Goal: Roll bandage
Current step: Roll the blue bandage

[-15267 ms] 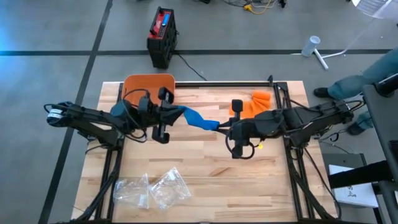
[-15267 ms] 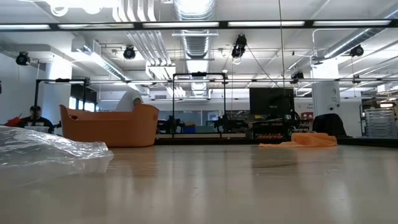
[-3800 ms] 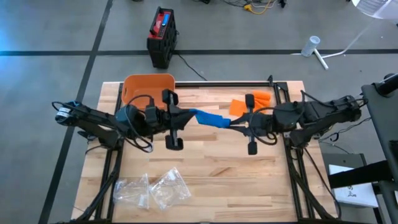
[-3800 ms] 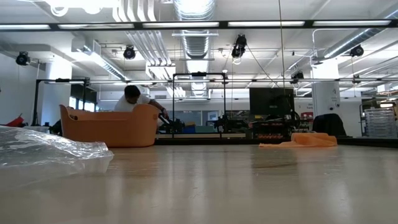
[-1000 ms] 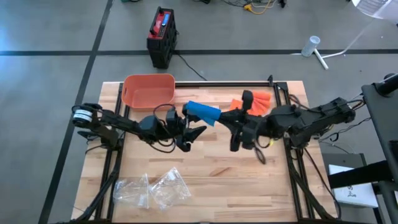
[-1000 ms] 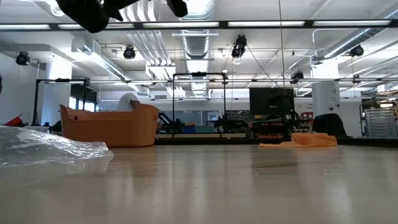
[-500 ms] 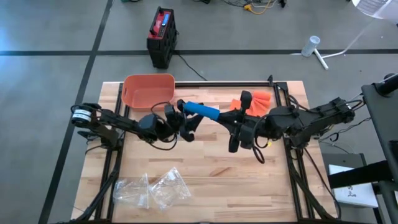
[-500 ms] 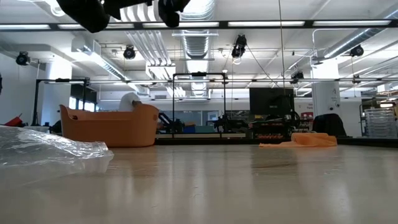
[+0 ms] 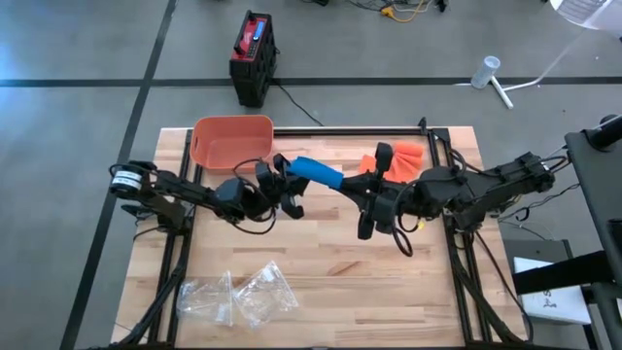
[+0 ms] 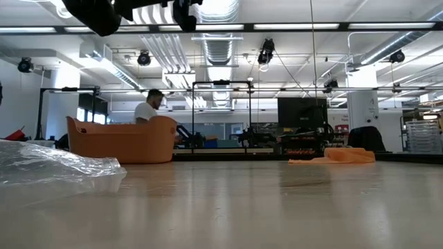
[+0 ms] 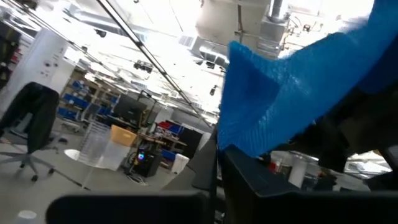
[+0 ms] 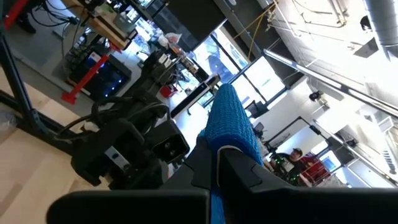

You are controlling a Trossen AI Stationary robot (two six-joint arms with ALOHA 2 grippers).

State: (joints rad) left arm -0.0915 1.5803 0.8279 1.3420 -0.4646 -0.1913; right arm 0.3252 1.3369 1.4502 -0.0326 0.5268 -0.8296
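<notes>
A blue bandage (image 9: 317, 173) is held in the air between both grippers, above the far middle of the table. It shows close up in the left wrist view (image 11: 292, 87) and in the right wrist view (image 12: 231, 124). My left gripper (image 9: 285, 178) is shut on the bandage's left end. My right gripper (image 9: 362, 191) is shut on its right end. In the low view only dark parts of an arm (image 10: 104, 12) show at the top. The bandage itself does not show there. My left gripper holds the bandage's left end (image 11: 245, 134) between its two fingers (image 11: 249, 171), coming from the table's left. The bandage is lifted clear of the table and runs on toward the right gripper. How far back it reaches between the fingers does not show. My right gripper pinches the bandage's right end (image 12: 225, 134) between its two fingers (image 12: 233, 165), coming from the table's right. The bandage stands out beyond the fingertips toward the left arm, clear of the table.
An orange bin (image 9: 231, 141) stands at the far left of the table. An orange cloth (image 9: 400, 157) lies at the far right. Clear plastic bags (image 9: 238, 295) lie at the near left and also show in the low view (image 10: 48, 166). A person shows behind the bin in the low view.
My left gripper has moved lower and slightly toward the table's middle and is still at the bandage's left end. The bandage slants down toward my right gripper.
</notes>
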